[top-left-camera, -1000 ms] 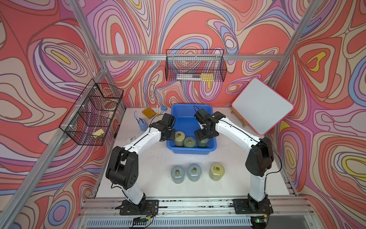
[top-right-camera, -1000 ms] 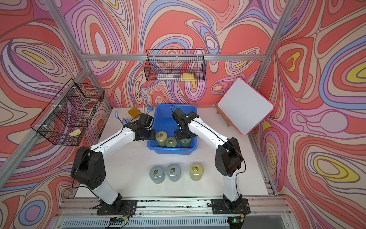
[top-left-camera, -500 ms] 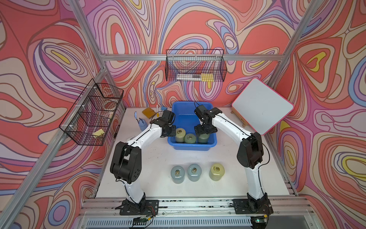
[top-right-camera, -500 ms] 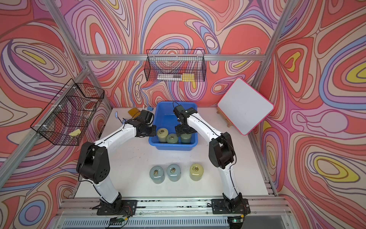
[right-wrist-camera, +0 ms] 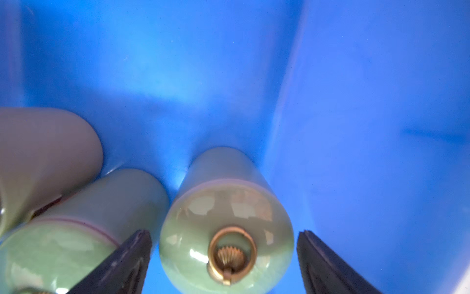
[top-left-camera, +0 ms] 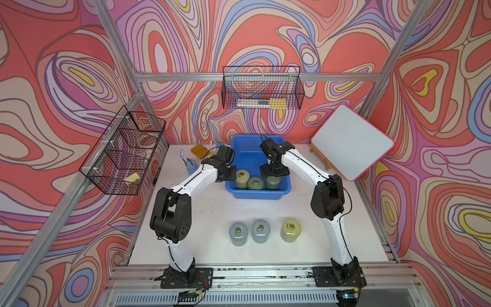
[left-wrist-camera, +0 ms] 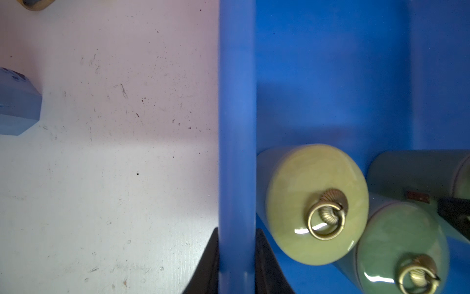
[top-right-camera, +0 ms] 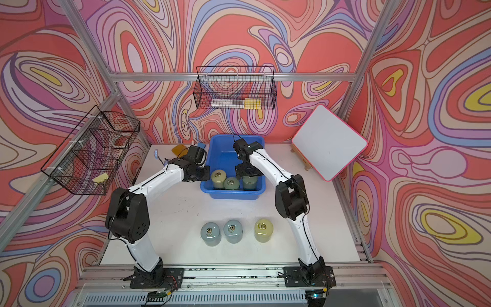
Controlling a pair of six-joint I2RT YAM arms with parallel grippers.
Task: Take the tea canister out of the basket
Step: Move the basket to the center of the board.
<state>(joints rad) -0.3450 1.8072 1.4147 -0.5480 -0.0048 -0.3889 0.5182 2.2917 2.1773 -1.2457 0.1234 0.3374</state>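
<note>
Two-handed: clamping blue basket (left-wrist-camera: 236,101) rim in left gripper (left-wrist-camera: 237,254). Straddling green tea canister (right-wrist-camera: 223,216) with right gripper (right-wrist-camera: 223,233), jaws parted.

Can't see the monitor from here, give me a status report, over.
Left gripper shut on basket rim. Right gripper open, straddling the right-hand tea canister, not yet clamped. Middle canister close beside it.

Top views overlook the whole table (top-left-camera: 210,210); wrist cameras sit close above the basket (left-wrist-camera: 236,101)
</note>
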